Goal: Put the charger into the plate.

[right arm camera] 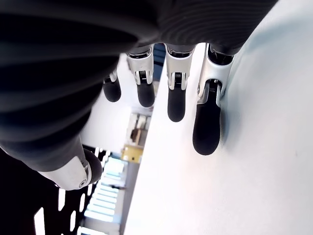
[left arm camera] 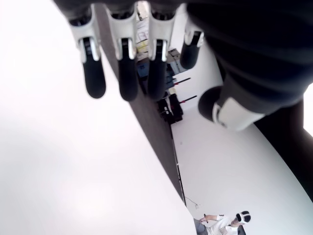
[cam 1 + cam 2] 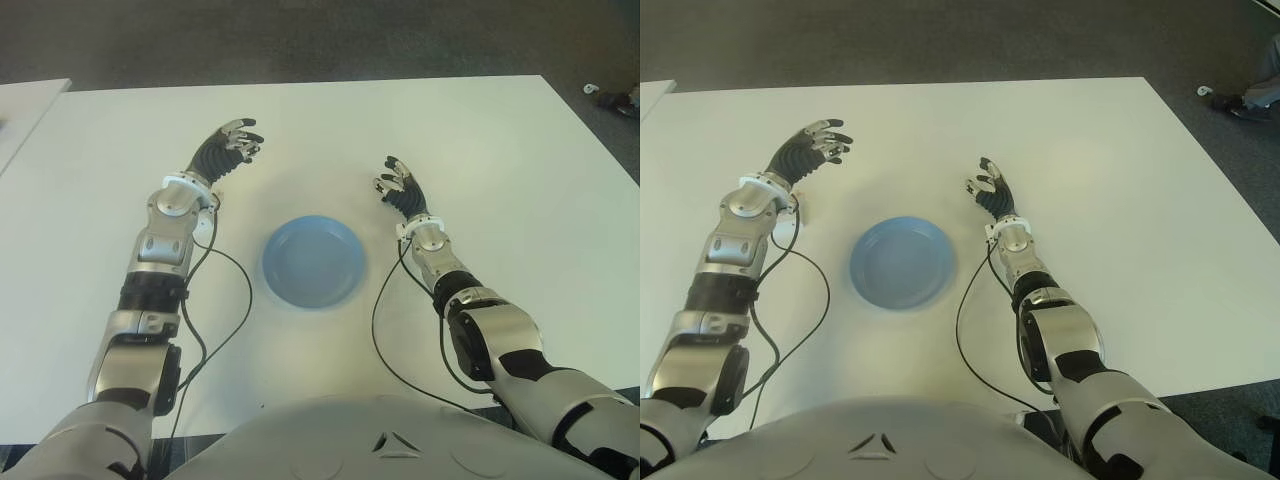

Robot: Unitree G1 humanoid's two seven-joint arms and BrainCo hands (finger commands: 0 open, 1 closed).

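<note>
Where white table (image 3: 500,150) ends, dark floor (image 3: 300,40); blue plate (image 3: 313,261) central.

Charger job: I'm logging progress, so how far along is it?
Nothing looks done. The blue plate sits empty on the white table between the arms. Nothing is in hand: the left robot hand and right robot hand are both open and hold nothing. The charger shows partly on the table beside the left wrist, so grasping it and placing it in the plate both remain.
</note>
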